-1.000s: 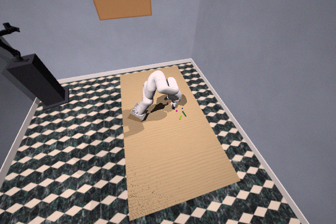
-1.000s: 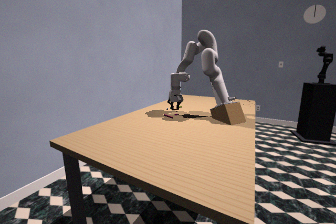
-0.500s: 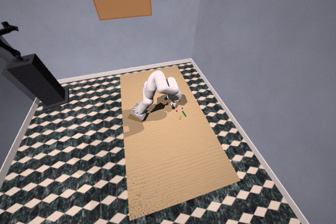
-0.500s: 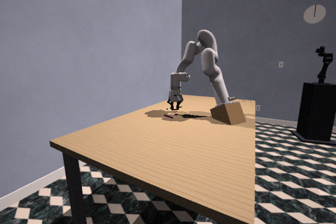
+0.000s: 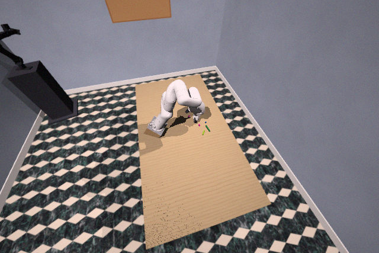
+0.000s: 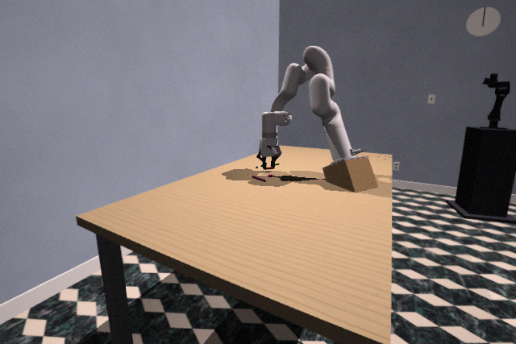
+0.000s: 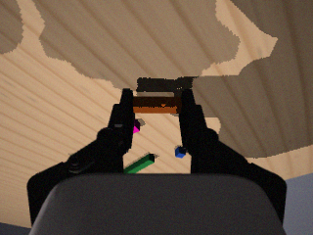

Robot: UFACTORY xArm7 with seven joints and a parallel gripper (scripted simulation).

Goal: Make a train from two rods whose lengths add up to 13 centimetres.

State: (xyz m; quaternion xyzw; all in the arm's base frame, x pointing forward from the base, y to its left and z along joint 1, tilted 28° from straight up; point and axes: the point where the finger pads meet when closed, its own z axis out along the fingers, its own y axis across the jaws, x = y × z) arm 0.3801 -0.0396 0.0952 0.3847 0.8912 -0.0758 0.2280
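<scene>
- One white arm (image 6: 321, 94) stands on a wooden base block (image 6: 361, 178) on the table (image 6: 266, 227), bent over so that its hand (image 7: 156, 105) points straight down.
- The hand is pinching an orange rod (image 7: 156, 104) crosswise between its two black fingers; the rod lies level, gripped at its two ends.
- From the wrist view, the held rod hangs over the table in the arm's shadow, with its own dark shadow just beyond it.
- Below the hand, a green rod (image 7: 140, 164), a blue rod (image 7: 180, 153) and a magenta rod (image 7: 136, 129) lie on the table, apart from one another.
- From above, a lime rod (image 5: 203, 132) lies just beside the green rod (image 5: 208, 128).
- A reddish rod (image 6: 258, 178) lies flat on the table, near the hand on the side toward the exterior camera.
</scene>
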